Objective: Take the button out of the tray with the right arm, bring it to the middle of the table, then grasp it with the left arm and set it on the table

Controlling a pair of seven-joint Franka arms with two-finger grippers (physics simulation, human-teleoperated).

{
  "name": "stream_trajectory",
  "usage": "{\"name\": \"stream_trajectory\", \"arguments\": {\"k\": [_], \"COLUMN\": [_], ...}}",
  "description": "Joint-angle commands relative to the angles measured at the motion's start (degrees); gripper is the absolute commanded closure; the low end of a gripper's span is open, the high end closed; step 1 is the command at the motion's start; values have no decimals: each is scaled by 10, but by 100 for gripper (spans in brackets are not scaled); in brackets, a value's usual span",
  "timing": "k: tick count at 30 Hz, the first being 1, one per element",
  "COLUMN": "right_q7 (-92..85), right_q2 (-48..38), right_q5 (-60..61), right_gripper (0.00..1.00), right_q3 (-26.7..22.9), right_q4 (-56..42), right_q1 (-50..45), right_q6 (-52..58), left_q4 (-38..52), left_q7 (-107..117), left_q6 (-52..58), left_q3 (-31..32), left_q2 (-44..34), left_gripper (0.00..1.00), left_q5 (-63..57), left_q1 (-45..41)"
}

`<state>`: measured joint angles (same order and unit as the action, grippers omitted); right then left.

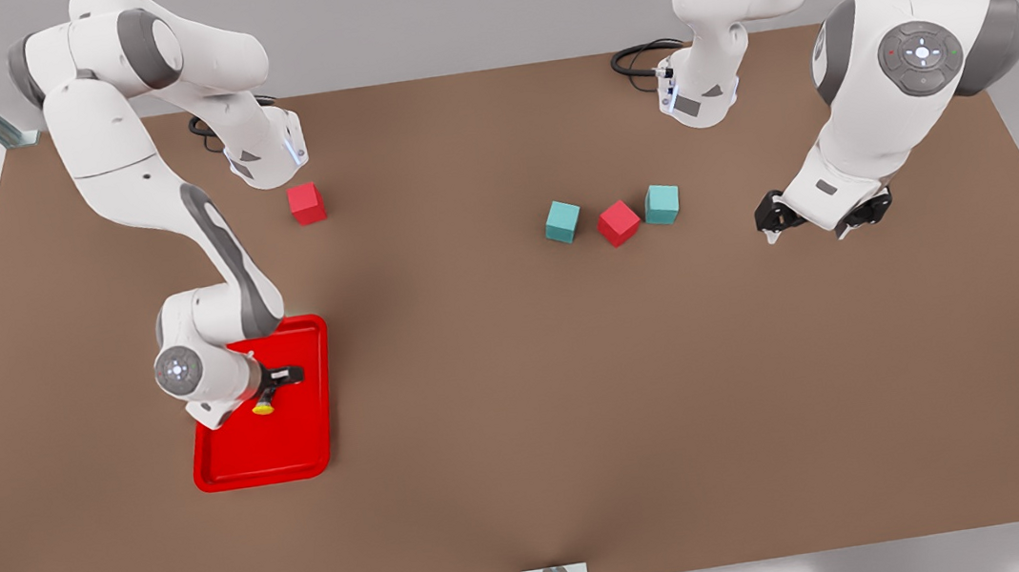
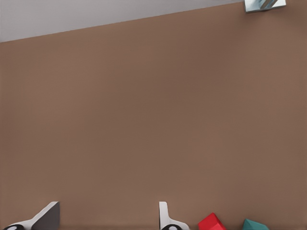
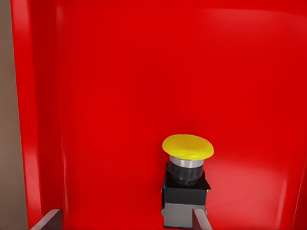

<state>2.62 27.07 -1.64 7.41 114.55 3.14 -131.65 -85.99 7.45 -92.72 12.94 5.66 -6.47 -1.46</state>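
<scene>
I see the button (image 3: pixel 186 184) sitting inside the tray (image 1: pixel 307 443). It has a round yellow cap on top and a dark boxy base under it. In the front view the button (image 1: pixel 262 407) is a small yellow spot in the middle part of the tray.

My right tool (image 1: pixel 277 389) is down low over the tray, right at the button. In the right wrist view I see its two fingertips (image 3: pixel 48 220), one on each side. They are spread wide apart. One fingertip is just beside the button's base, and the other is far off near the tray's rim. The tool is not squeezing anything. The button sits on the red tray floor between the two fingertips.

The tray lies flat on the brown tabletop (image 1: pixel 525 419), on the front view's left.

My left tool (image 1: pixel 823 217) hangs over the tabletop on the front view's right, well away from the tray. This arm is waiting. In the left wrist view its fingertips (image 2: pixel 165 218) are wide apart and hold nothing. Bare tabletop is under them.

Near that tool are three cubes in a row: a teal cube (image 1: pixel 563 221), a red cube (image 1: pixel 618 223) and another teal cube (image 1: pixel 661 204). One more red cube (image 1: pixel 306 203) sits alone, farther back from the tray.
</scene>
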Motion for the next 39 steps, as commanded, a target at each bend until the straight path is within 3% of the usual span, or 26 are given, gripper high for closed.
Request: {"name": "stream_trajectory", "arguments": {"k": [1, 39], "right_q7": [59, 50], "right_q2": [-1, 17], "right_q5": [1, -20], "right_gripper": [0, 0], "right_q3": [-1, -4], "right_q4": [15, 39], "right_q1": [1, 37], "right_q6": [-47, -53], "left_q4": [0, 0], "left_q7": [2, -2], "left_q6": [1, 4], "left_q3": [1, 1], "left_q2": [0, 2], "left_gripper": [0, 0], "left_q5": [-1, -1], "left_q1": [0, 0]}}
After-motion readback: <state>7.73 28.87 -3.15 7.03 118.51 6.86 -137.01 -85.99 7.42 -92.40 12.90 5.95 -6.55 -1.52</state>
